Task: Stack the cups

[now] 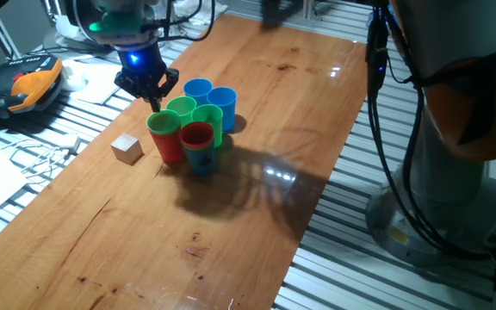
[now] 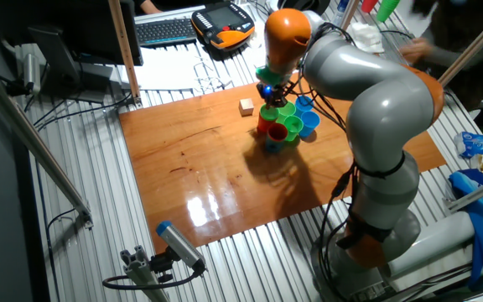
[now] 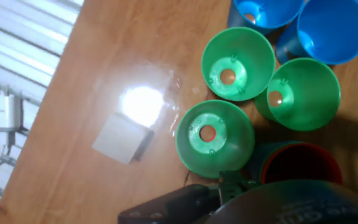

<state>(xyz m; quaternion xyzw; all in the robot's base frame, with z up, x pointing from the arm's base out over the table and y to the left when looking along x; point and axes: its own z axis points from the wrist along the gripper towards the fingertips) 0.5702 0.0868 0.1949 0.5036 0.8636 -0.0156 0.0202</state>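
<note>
A cluster of cups (image 1: 195, 122) stands upright near the middle of a wooden bench (image 1: 257, 198), all touching or just beside one another. In one fixed view, two blue cups (image 1: 212, 97) sit at the far side of the group, two green cups (image 1: 195, 114) in the middle, and at the near side a green cup nested in a red one (image 1: 165, 134) next to a red cup set in a blue one (image 1: 199, 146). The hand view looks straight down into three green cups (image 3: 238, 62) and two blue ones (image 3: 331, 30), with a red rim (image 3: 300, 163) at the lower right edge.

The arm's gripper (image 1: 147, 86) hangs just above the left edge of the cluster, over the green-in-red stack. Its fingers appear as a dark mass in both fixed views, and the hand view shows only a dark fragment at the bottom edge, but the jaws are shut; whether they hold anything cannot be told.

A small pale wooden cube (image 1: 127, 148) rests on the bench just to the left of the cups, apart from them. An orange-and-black handheld controller (image 1: 31, 86) lies on the slatted surface beyond the bench's left edge.
</note>
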